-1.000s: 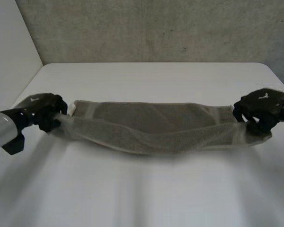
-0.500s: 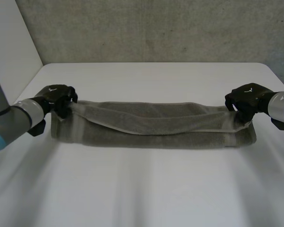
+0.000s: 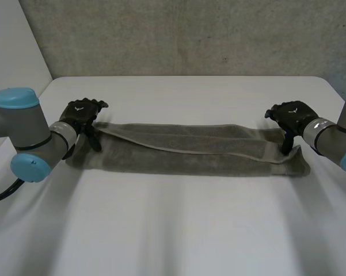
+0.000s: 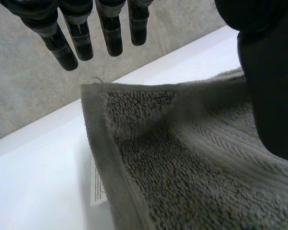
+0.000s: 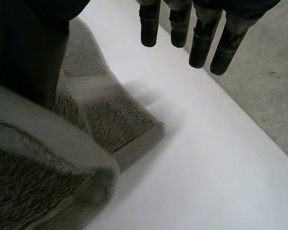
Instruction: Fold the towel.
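Note:
A grey towel [image 3: 190, 149] lies on the white table [image 3: 178, 224] as a long narrow band, folded lengthwise, its upper layer slanting across the lower one. My left hand [image 3: 80, 115] hovers at the towel's left end, open, fingers [image 4: 81, 33] straight and clear of the cloth; the thumb [image 4: 270, 86] stands over the towel [image 4: 191, 163]. My right hand [image 3: 291, 116] is at the towel's right end, open too, with straight fingers [image 5: 201, 36] above bare table and the thumb [image 5: 26, 52] against the towel [image 5: 43, 177].
A white label [image 4: 97, 187] sticks out from under the towel's left end. A grey wall [image 3: 184, 34] runs behind the table's far edge. Bare table spreads in front of and behind the towel.
Both hands carried the towel's edge away from me and laid it down, then opened and let go. The towel went from hanging between them to lying flat and folded.

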Controlling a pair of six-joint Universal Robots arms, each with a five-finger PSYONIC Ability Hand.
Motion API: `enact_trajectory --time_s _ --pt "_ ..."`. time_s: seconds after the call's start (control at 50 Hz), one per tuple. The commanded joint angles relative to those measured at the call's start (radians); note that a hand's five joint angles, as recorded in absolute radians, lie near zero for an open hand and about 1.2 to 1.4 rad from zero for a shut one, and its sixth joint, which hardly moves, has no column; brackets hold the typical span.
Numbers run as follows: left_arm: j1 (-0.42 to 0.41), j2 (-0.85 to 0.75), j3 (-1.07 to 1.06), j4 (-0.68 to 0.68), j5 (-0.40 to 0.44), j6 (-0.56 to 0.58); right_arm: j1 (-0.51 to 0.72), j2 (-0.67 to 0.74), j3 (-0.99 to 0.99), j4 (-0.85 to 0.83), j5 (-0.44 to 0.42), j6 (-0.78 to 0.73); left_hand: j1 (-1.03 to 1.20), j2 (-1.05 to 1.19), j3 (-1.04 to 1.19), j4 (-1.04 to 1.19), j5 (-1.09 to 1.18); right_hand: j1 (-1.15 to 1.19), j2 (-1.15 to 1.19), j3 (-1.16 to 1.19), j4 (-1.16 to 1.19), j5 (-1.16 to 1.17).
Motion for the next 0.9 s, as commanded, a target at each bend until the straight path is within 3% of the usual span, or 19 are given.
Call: enact_trajectory --time_s 0.02,0.1,0.2,0.26,0.4,0.6,0.76,0.8,0.9 --pt "0.006 0.158 -0.079 0.079 -0.028 0.001 -0.012 -0.207 0.059 -0.064 -0.111 0.097 -0.097 -0.085 -0.074 -0.088 -0.227 -0.065 -0.075 -0.072 -0.085 -0.057" --pt "0.016 0.279 -0.172 0.107 0.036 0.001 -0.031 -0.301 0.11 -0.047 -0.14 0.093 -0.071 -0.059 -0.048 -0.062 -0.201 -0.065 -0.075 -0.072 -0.085 -0.057" --pt "0.046 0.373 -0.295 0.082 0.197 0.001 -0.097 -0.423 0.193 0.137 -0.162 0.044 0.16 0.173 0.184 0.17 0.031 0.253 0.243 0.246 0.233 0.261" --pt "0.055 0.393 -0.346 0.049 0.228 0.005 -0.104 -0.449 0.243 0.227 -0.182 -0.028 0.269 0.281 0.292 0.279 0.139 0.332 0.323 0.326 0.312 0.34" --pt "0.08 0.368 -0.372 -0.063 0.235 0.116 -0.121 -0.443 0.354 0.381 -0.192 -0.237 0.434 0.446 0.457 0.444 0.304 0.435 0.426 0.429 0.415 0.443" --pt "0.077 0.25 -0.306 -0.119 0.22 0.274 -0.127 -0.319 0.335 0.407 -0.192 -0.249 0.381 0.394 0.404 0.391 0.251 0.421 0.411 0.414 0.401 0.429" --pt "0.06 0.135 -0.176 -0.114 0.217 0.278 -0.118 -0.168 0.197 0.346 -0.186 -0.191 0.261 0.273 0.284 0.27 0.131 0.339 0.329 0.332 0.318 0.347" --pt "0.052 0.086 -0.118 -0.099 0.199 0.28 -0.117 -0.144 0.144 0.273 -0.171 -0.109 0.089 0.101 0.112 0.098 -0.041 0.05 0.04 0.043 0.03 0.058" --pt "0.037 0.021 -0.039 -0.057 0.105 0.28 -0.103 -0.142 0.121 0.136 -0.148 -0.002 -0.053 -0.041 -0.03 -0.044 -0.183 -0.065 -0.075 -0.072 -0.085 -0.057"
